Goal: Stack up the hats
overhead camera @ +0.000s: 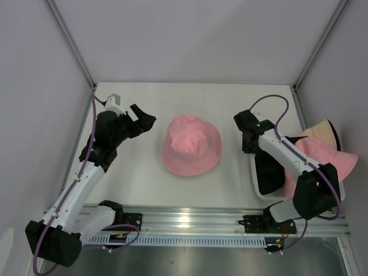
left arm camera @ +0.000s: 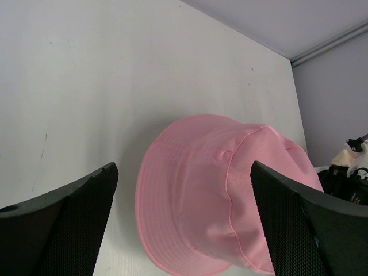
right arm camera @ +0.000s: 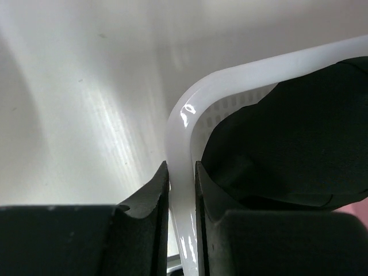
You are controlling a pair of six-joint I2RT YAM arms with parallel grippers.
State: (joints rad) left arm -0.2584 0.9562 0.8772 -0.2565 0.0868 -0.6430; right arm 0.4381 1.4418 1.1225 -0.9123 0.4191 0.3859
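The right pincer [right arm camera: 181,169] is clamped on the rim of the white tray [right arm camera: 190,109]. Its two fingers pinch the plastic edge at a rounded corner, one inside and one outside. It looks like a steadying or dragging hold, not a grasp on cloth, probably meant to keep the tray in place or bring its load closer.

The black hat [right arm camera: 287,144] lies inside that tray, just behind the gripped rim. From above, a second pink hat [overhead camera: 322,155] and the beige hat [overhead camera: 322,131] sit heaped at the tray's far right side, spilling over its edge.

The left pincer [overhead camera: 144,117] is spread wide and holds nothing. It hangs to the left of the lone pink hat [overhead camera: 191,145] and points at it. In the left wrist view the hat sits framed between the open fingers, crown up and brim flat on the surface [overhead camera: 138,172], near the middle of it and well apart from the tray. That hat seems to be the base of the stack, and the wide gap suits closing over its soft crown or brim. I judge the stacking has barely begun.
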